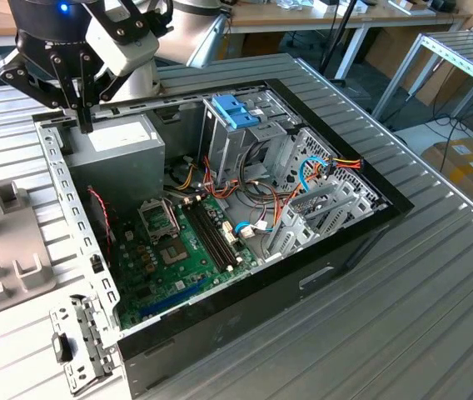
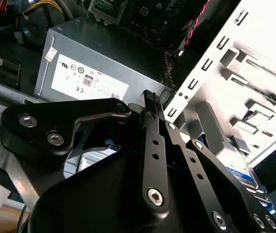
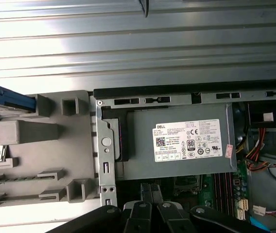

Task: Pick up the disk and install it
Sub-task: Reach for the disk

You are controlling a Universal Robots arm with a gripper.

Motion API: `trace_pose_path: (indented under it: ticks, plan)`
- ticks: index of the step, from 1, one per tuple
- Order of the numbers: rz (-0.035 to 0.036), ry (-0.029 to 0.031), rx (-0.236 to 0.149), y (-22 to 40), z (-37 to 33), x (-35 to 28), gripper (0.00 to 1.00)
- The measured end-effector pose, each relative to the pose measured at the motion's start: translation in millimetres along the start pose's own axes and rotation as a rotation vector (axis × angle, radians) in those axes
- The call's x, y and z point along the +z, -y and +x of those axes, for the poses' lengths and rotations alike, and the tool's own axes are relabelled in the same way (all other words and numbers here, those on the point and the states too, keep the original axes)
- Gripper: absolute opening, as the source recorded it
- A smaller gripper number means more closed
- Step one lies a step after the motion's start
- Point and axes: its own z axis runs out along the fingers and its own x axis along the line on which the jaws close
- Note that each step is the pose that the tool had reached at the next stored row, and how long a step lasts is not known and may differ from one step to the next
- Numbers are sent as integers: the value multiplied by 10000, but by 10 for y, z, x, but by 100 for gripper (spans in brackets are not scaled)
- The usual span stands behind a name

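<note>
The disk (image 3: 6,102), grey metal with a light-blue rail, lies on the grey fixture (image 3: 45,160) beside the open computer case; in the second wrist view its edge (image 2: 245,175) peeks out past the gripper's black links. My gripper (image 1: 84,123) hangs over the case's rear corner at the exterior view's left, above the power supply (image 1: 120,148). Its fingers (image 2: 150,99) are shut together with nothing between them. In the first wrist view the fingertips (image 3: 152,190) sit over the power supply's edge, well apart from the disk.
The case (image 1: 336,242) lies open on a ribbed metal table, showing the motherboard (image 1: 178,250), loose cables and a metal drive cage with a bright-blue bracket (image 1: 235,111). A perforated metal side panel (image 1: 74,225) stands along the case's edge. Desks stand behind.
</note>
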Motion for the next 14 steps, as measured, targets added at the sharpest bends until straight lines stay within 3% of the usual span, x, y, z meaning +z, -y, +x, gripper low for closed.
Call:
trace_pose_path:
  ticks: [14]
  plan:
    - [0,0,1,5,75,-2,11]
